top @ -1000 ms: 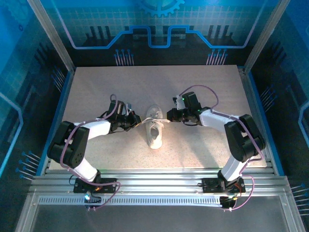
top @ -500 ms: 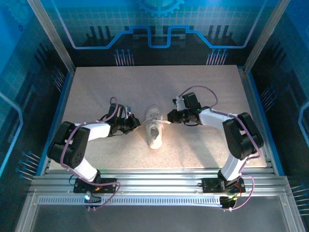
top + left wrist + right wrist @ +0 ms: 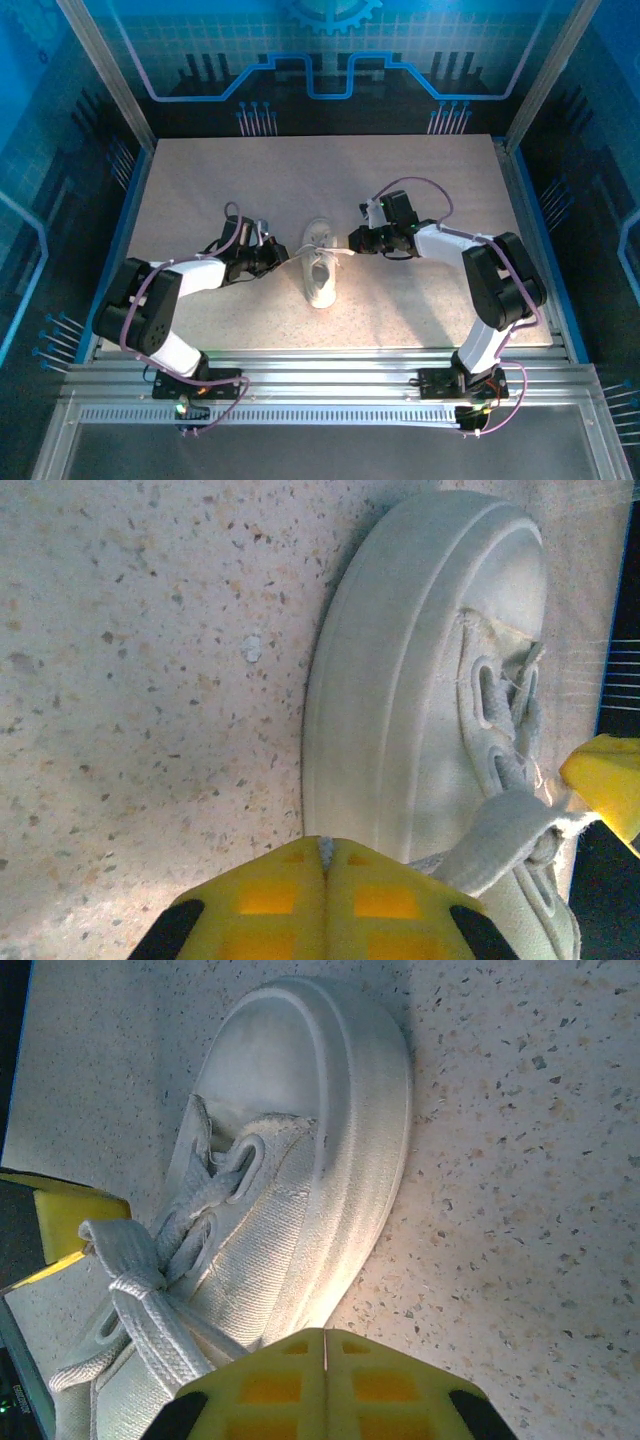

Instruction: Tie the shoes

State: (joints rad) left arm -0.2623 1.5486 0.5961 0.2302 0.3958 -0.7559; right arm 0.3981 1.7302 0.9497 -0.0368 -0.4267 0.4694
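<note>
The small white canvas low-top sneaker [image 3: 319, 278] sits mid-way across the speckled beige table [image 3: 200, 180], toe towards twelve o'clock. The left gripper [image 3: 278, 257] is at its nine and the right gripper [image 3: 352, 243] at its three, both pinched tight on its white laces [image 3: 135, 1270].

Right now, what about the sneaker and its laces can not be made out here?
- Left wrist: sneaker heel, cut by the bottom edge; lace end, inside the shut left gripper.
- Right wrist: heel cut off; lace end inside the shut right gripper.
- Top: knot, too small.
</note>
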